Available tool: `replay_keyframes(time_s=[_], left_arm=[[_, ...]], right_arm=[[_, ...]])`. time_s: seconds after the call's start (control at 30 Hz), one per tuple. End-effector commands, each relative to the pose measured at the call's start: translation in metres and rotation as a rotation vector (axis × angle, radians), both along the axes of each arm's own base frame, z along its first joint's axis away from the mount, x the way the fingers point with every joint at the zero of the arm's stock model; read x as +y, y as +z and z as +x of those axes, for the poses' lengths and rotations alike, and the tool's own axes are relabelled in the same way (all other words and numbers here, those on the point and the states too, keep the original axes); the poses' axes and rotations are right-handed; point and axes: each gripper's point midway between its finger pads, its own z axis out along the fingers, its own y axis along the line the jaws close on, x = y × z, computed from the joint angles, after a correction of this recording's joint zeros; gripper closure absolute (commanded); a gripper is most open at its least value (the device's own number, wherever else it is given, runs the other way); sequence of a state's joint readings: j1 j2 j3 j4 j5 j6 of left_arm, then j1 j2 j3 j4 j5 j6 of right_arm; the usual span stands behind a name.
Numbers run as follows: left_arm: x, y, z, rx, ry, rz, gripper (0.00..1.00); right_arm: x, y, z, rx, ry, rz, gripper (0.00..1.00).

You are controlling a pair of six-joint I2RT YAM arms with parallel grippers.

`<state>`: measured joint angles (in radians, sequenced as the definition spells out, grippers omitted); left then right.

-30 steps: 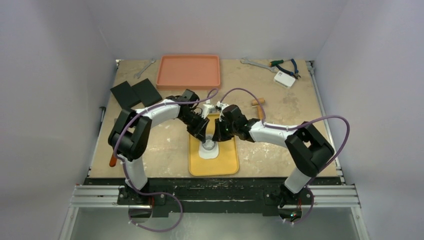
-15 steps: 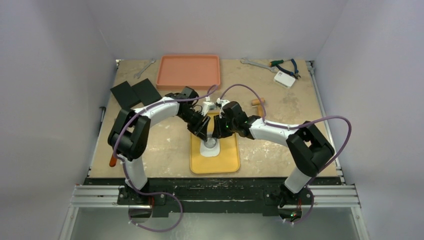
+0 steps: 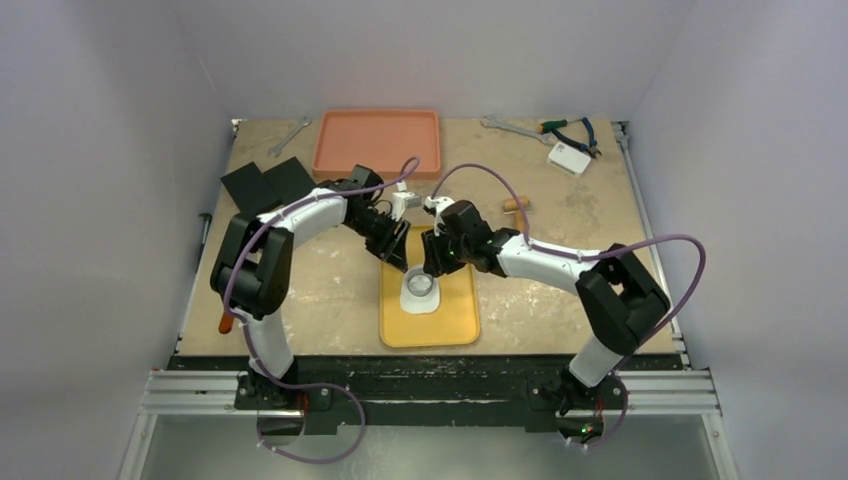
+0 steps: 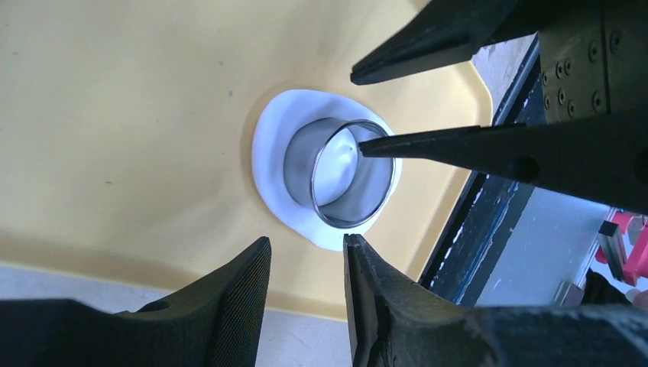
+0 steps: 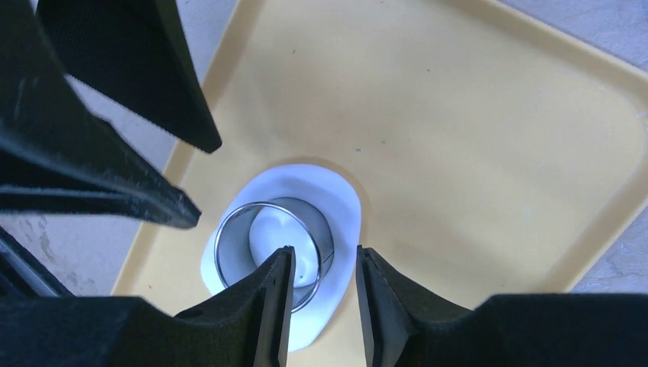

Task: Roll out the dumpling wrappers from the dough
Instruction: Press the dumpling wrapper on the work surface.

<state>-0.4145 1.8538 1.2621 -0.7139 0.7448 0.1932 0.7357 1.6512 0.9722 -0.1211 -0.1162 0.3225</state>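
A white dough sheet [image 4: 277,130] lies on the yellow tray [image 3: 440,325]. A metal ring cutter [image 4: 352,173] stands upright in the dough, with a round of dough inside it. No loose dumpling wrappers are in view. My left gripper [image 4: 307,252] is open just off the dough's edge, with nothing between its fingers. From the other side, my right gripper [image 5: 325,260] hangs open above the ring cutter [image 5: 269,246], one finger over the rim. In the top view, the left gripper [image 3: 396,262] and the right gripper [image 3: 432,267] stand apart at the ring cutter's back edge.
An empty orange tray [image 3: 377,143] sits at the back, with two black pads [image 3: 272,185] to its left. Pliers [image 3: 568,130], a white box [image 3: 569,157] and a wrench lie at the back right. A small wooden piece [image 3: 515,203] lies beside the right arm.
Both grippers have opened and drawn back from the ring cutter. The left arm has pulled up and back a little, so the ring now stands free in the dough.
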Motion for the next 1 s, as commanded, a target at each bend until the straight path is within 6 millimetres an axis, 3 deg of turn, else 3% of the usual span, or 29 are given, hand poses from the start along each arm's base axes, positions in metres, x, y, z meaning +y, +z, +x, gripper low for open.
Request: replay_keyframes(time_s=[0.0,0.2,0.37,0.5,0.67,0.87,0.97], left_arm=[[0.000,0.024,0.016,-0.082,0.032,-0.051,0.61],[0.014,0.025,0.019,-0.077,0.076,-0.041,0.62],[0.019,0.014,0.020,-0.061,0.110,-0.017,0.63],[0.025,0.006,0.029,-0.091,0.153,0.032,0.64],[0.043,0.005,0.057,-0.221,0.266,0.147,0.64],[0.057,0.025,0.098,-0.417,0.413,0.191,0.50],[0.056,0.020,0.111,-0.452,0.413,0.233,0.48]], right_arm=[[0.010,0.019,0.009,-0.107,0.071,-0.040,0.58],[0.018,0.010,0.009,-0.112,0.126,-0.071,0.59],[0.025,0.001,0.009,-0.119,0.167,-0.120,0.68],[0.023,-0.004,0.008,-0.129,0.181,-0.154,0.70],[0.023,-0.006,0.006,-0.137,0.198,-0.170,0.86],[0.025,0.005,0.006,-0.165,0.212,-0.160,0.80],[0.028,0.013,0.009,-0.188,0.219,-0.160,0.77]])
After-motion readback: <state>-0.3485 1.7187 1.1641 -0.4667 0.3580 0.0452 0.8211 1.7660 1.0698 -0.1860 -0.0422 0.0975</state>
